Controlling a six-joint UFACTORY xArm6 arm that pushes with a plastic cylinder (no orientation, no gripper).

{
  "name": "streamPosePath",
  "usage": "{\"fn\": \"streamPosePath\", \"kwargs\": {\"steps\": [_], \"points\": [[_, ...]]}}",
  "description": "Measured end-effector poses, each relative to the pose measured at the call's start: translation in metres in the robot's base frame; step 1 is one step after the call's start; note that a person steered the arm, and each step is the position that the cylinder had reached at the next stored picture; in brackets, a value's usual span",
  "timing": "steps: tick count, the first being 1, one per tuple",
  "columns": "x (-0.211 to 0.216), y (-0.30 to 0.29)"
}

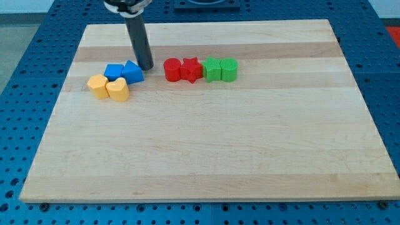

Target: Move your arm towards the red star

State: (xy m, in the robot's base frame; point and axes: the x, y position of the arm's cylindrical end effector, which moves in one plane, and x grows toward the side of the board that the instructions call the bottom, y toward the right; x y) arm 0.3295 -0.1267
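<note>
The red star (192,69) lies on the wooden board (206,144) near the view's top centre, touching a red round block (172,69) on its left and a green star (212,69) on its right. My tip (146,67) rests on the board just right of the blue triangle (132,72), left of the red round block, and well left of the red star.
A green round block (229,70) ends the row on the right. A blue block (114,71) sits left of the blue triangle. A yellow hexagon-like block (97,85) and a yellow heart (117,89) lie below them. Blue perforated table surrounds the board.
</note>
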Motion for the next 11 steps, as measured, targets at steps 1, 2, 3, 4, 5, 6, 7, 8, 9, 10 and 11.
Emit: {"fn": "streamPosePath", "kwargs": {"steps": [1,2,3,4,5,6,7,8,9,10,11], "points": [[-0.019,0.041],[-0.019,0.083],[-0.013,0.094],[-0.001,0.093],[0.01,0.083],[0.014,0.069],[0.02,0.056],[0.029,0.042],[0.037,0.029],[0.044,0.018],[0.054,0.012]]}}
